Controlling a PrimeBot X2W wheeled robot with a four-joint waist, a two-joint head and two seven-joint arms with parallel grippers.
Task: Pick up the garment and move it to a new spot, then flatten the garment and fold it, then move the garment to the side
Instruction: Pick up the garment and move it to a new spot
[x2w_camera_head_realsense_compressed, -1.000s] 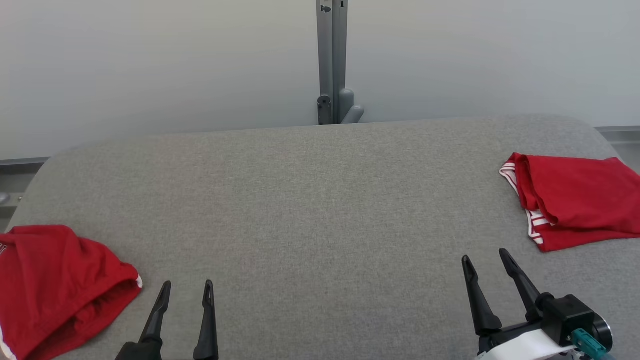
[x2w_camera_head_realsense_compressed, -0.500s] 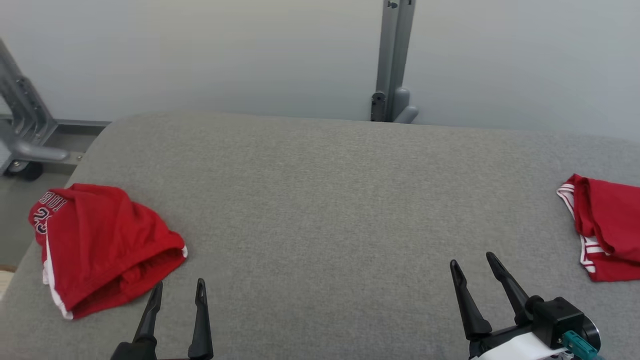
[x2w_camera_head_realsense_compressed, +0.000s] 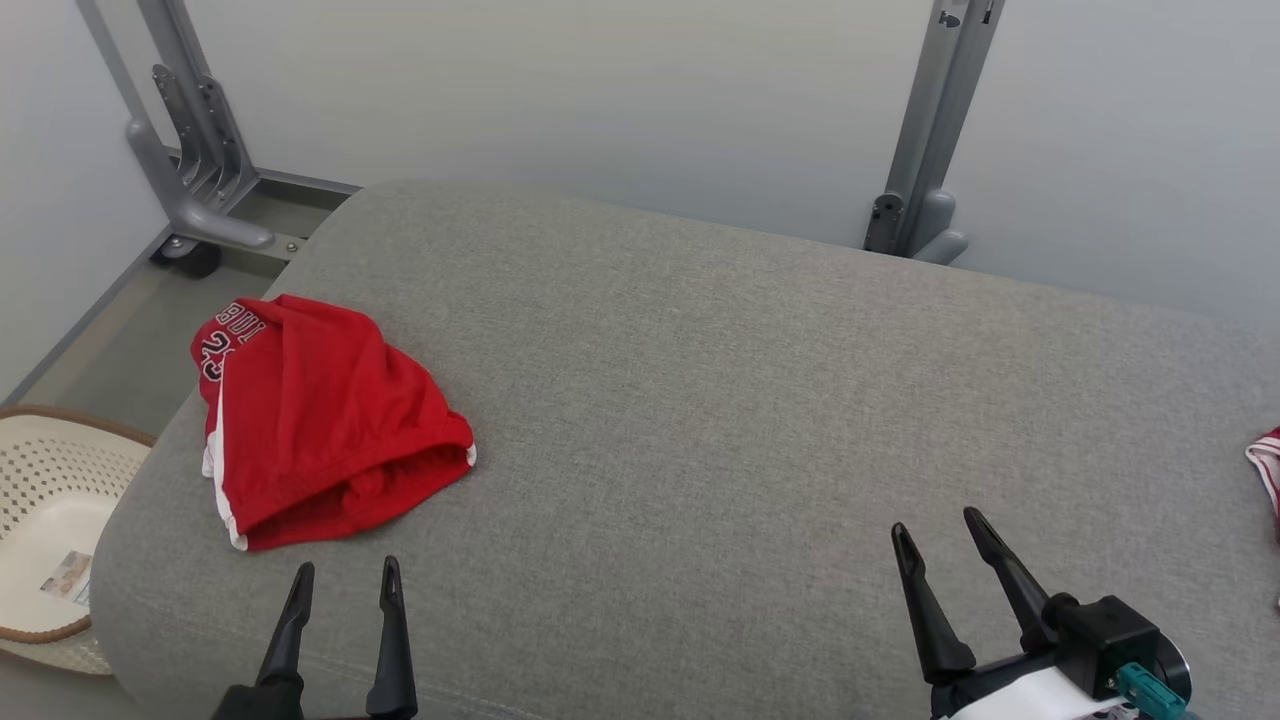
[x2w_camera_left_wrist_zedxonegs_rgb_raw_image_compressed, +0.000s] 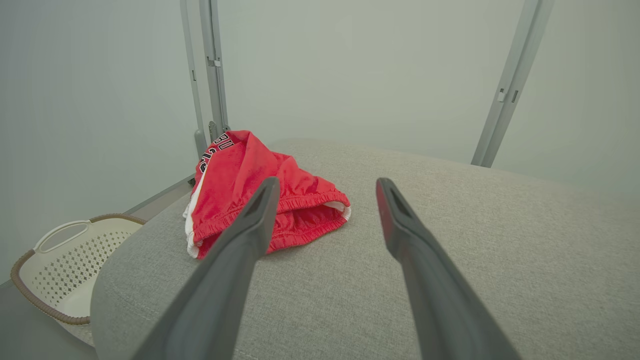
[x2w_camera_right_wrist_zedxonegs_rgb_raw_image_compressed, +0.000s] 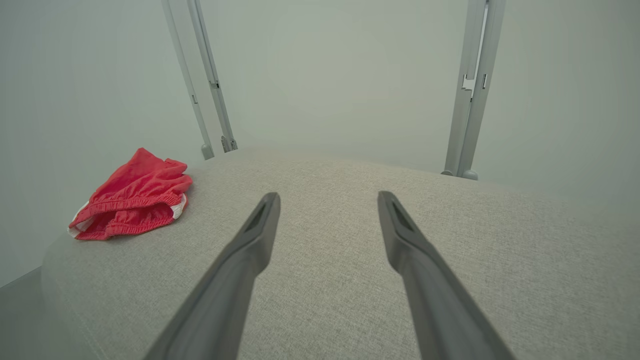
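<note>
Pick-up is not yet begun: the crumpled red shorts (x2w_camera_head_realsense_compressed: 320, 420) lie near the grey padded desk (x2w_camera_head_realsense_compressed: 720, 400) left end, just ahead of the left gripper (x2w_camera_head_realsense_compressed: 346, 565), which like the right gripper (x2w_camera_head_realsense_compressed: 936, 521) has its jaws spread and empty, so it should next reach forward and pinch the waistband.

Grey tbl (x2w_camera_head_realsense_compressed: 700, 400) — pale wall (x2w_camera_head_realsense_compressed: 560, 100) behind.

Garment (x2w_camera_head_realsense_compressed: 320, 420) on table's (x2w_camera_head_realsense_compressed: 720, 400) left, basket (x2w_camera_head_realsense_compressed: 50, 520) beside.

Matt red cloth garment (x2w_camera_head_realsense_compressed: 320, 420), woven table (x2w_camera_head_realsense_compressed: 720, 400)
</note>
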